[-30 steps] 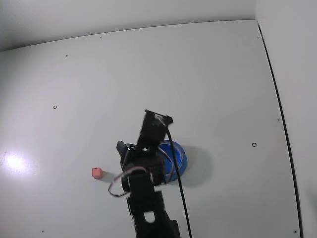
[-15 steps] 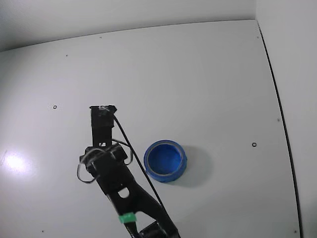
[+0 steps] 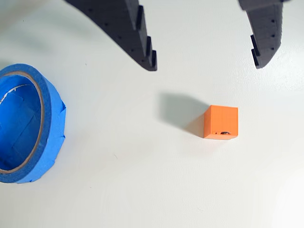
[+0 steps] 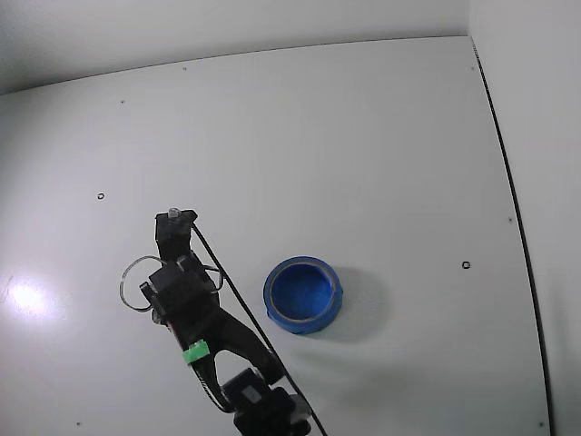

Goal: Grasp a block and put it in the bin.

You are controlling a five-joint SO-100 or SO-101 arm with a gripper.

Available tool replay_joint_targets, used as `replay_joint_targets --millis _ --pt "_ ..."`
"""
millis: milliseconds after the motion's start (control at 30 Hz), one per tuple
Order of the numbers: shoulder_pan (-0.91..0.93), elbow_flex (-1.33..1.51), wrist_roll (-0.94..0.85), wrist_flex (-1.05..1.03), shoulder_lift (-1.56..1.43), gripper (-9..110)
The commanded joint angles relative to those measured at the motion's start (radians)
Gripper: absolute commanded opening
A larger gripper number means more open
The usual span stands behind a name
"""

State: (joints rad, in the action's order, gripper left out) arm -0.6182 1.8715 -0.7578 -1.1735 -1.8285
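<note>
In the wrist view the gripper [image 3: 204, 64] hangs spread wide and empty above the white surface [image 3: 142, 190], its two dark toothed fingers [image 3: 142, 42] entering from the top edge. The block [image 3: 221, 122], a small orange-red cube, sits on the surface at about 5 o'clock from the gripper's midpoint, below the gap and nearer the right-hand finger, touching neither. The bin [image 3: 45, 109], a round blue bowl with a thick rim, lies well apart at the block's 9 o'clock and holds nothing that can be seen. In the fixed view the arm [image 4: 195, 318] leans over the spot at the bin's [image 4: 304, 320] 9 o'clock and hides the block.

By my reading the task is at its start: the approach is nearly lined up, but descent, closing on the block, carrying and dropping it in the bin all remain.
</note>
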Motion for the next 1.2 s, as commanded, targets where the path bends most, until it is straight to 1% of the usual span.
replay_joint_targets --millis 0,367,1033,1167 --pt "-0.011 -0.120 0.009 0.014 0.021 29" --pt "-0.011 -0.238 0.009 0.014 0.184 29" --pt "-0.012 -0.336 0.009 0.015 0.350 29" --pt "-0.044 -0.362 0.009 0.015 0.368 29"
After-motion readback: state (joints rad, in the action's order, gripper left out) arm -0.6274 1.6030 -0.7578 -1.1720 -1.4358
